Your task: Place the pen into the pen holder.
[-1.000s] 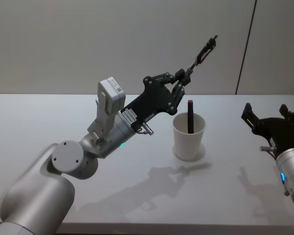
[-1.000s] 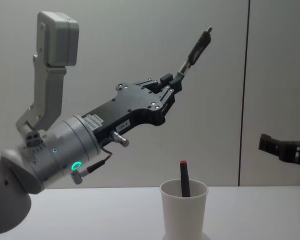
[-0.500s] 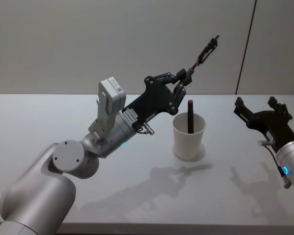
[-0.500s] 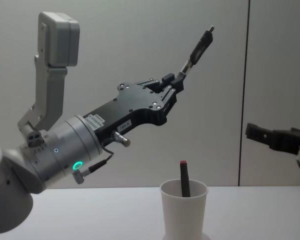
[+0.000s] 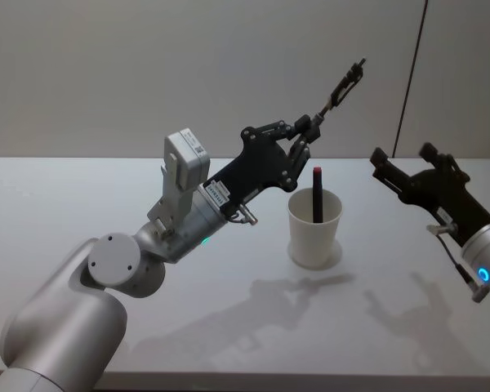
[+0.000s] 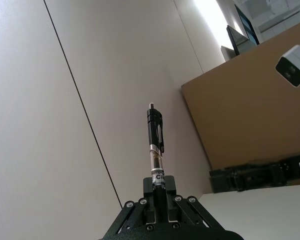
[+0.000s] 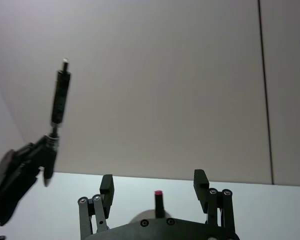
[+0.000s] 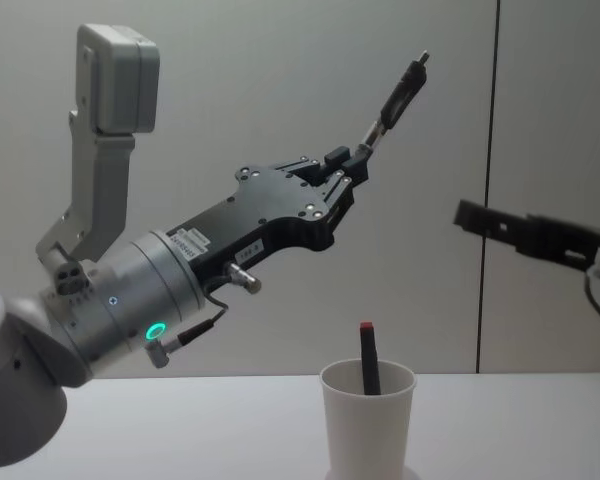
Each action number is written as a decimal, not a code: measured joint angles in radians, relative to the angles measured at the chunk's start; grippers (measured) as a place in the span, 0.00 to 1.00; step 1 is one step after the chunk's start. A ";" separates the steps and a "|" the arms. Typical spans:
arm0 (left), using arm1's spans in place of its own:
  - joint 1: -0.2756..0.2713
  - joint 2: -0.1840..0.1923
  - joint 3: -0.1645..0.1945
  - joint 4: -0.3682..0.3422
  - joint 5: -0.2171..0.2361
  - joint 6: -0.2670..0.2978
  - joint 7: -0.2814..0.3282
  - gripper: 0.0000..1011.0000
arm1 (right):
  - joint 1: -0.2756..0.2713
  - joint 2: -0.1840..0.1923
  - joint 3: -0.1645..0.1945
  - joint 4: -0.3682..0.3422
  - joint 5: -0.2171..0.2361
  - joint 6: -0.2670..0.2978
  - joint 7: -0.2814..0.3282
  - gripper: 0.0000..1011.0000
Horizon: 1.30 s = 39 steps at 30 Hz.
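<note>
**Asker:** What are your left fingers doing?

**Robot:** My left fingers (image 5: 309, 128) are clamped tight on the lower end of a slim black pen with a clip (image 5: 343, 82). I hold it up in the air, tilted, with its clip end pointing up and to the far right. From my left wrist, the pen runs straight out from between the 2 fingertips. It touches nothing but me.

**Asker:** And where is the holder?

**Robot:** The plain white paper cup with a rolled rim (image 5: 314, 241) stands upright on the white worktop (image 5: 82, 204). It is right of centre, between my 2 arms. The pen I hold is well above its rim. From my chest it sits over the cup. I cannot tell whether it is straight over the mouth or a little nearer or farther.

**Asker:** Is anything inside the cup?

**Robot:** Yes, 1 black pen with a red top (image 5: 318, 189) stands in it. The red end pokes up past the rim.

**Asker:** What about your other side?

**Robot:** My right fingers (image 5: 403, 153) are spread wide and hold nothing. They hang in the air to the right of the cup, well apart from it and higher than its rim. Their tips point left, and they sit lower than the clip end of the held pen. From my right wrist, the red top shows between the 2 spread fingers.
</note>
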State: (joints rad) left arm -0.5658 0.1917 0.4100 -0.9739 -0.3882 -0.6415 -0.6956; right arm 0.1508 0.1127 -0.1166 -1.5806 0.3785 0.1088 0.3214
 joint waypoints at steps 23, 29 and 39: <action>-0.001 0.000 0.000 0.002 -0.001 -0.001 -0.002 0.14 | 0.039 0.027 0.013 -0.029 0.184 -0.004 0.233 0.99; -0.001 0.000 0.000 0.002 -0.001 -0.001 -0.002 0.14 | 0.050 0.026 0.008 -0.036 0.208 0.003 0.238 0.99; -0.001 0.000 0.000 0.002 -0.001 -0.001 -0.002 0.14 | 0.074 0.007 -0.010 -0.044 0.203 0.038 0.171 0.99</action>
State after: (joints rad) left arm -0.5669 0.1913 0.4099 -0.9723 -0.3888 -0.6420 -0.6974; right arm 0.2246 0.1201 -0.1269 -1.6247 0.5818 0.1464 0.4920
